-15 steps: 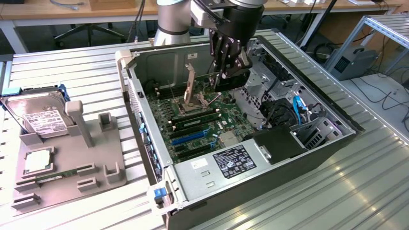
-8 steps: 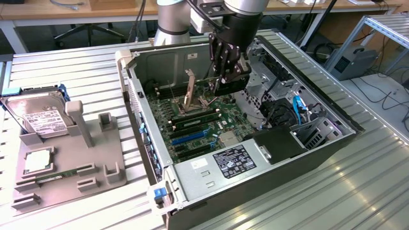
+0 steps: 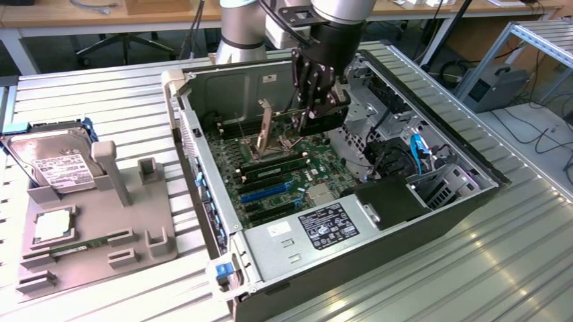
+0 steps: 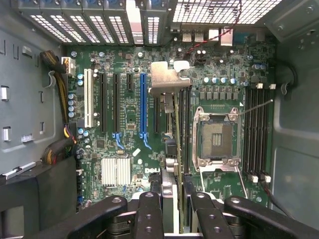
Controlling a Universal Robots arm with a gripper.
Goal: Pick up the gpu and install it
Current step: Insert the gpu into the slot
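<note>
Arm (image 3: 243, 27) enters ext view at 12 o'clock, grey upper link w/ silver joint; wrist pitched down, pointing roughly 6 o'clock; black gripper (image 3: 315, 111) hangs below it, linkage bars visible; in wrist view the gripper (image 4: 174, 211) sits at 6 o'clock, two inner fingers (image 4: 148, 214) flanked by outer links; jaws partway closed, narrow gap btwn them, gripping the gpu (image 4: 175, 124) edge-on, prob. by its top edge; card upright, bracket end away from wrist.
</note>
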